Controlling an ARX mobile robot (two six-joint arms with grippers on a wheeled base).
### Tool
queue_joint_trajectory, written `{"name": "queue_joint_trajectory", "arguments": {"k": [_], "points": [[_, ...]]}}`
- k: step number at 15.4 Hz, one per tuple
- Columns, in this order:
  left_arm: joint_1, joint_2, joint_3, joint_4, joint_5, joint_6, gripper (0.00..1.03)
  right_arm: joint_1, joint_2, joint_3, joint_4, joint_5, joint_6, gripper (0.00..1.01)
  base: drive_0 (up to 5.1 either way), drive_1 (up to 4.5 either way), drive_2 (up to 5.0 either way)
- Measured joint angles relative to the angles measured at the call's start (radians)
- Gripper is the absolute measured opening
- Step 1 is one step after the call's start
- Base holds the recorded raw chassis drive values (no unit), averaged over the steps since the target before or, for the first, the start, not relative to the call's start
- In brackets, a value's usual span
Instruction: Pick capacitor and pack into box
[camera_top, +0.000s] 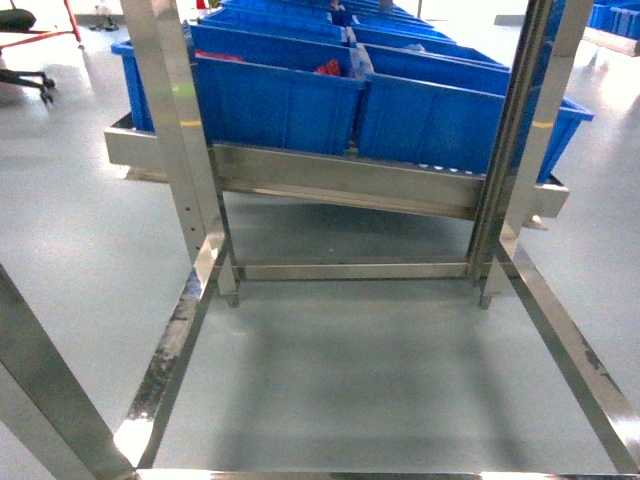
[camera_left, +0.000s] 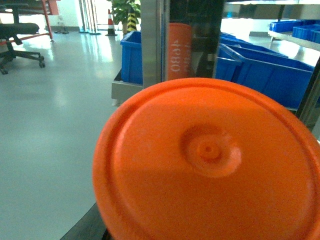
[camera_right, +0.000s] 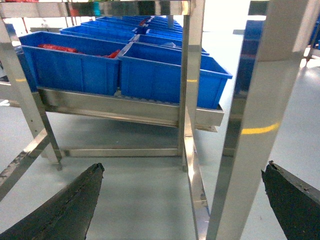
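Note:
The round orange end of the capacitor (camera_left: 210, 160) fills most of the left wrist view, very close to the camera. Its orange side, with printed digits, is mirrored in the steel post (camera_left: 152, 45) behind it. Only one dark finger (camera_left: 82, 230) of my left gripper shows, at the capacitor's lower left edge, and the gripper appears shut on it. My right gripper (camera_right: 183, 167) is open, its dark fingers (camera_right: 65, 205) spread wide over the floor with nothing between them. The box is out of view. Neither gripper shows in the head view.
Large blue bins (camera_top: 280, 100) stand in rows on a low steel shelf (camera_top: 340, 180). Upright steel posts (camera_top: 185, 150) and floor rails (camera_top: 170, 360) of a rack frame surround me. A steel post (camera_right: 255, 125) stands close before the right gripper. An office chair (camera_left: 20, 30) is far left.

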Motion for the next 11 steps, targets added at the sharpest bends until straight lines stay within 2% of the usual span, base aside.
{"name": "queue_joint_trajectory", "arguments": {"k": [11], "points": [[0.0,0.0,0.0,0.002,-0.001,0.0,0.44,0.0,0.0,0.0,-0.001,-0.001,0.0,0.98,-5.0,2.43,2.4]]}}
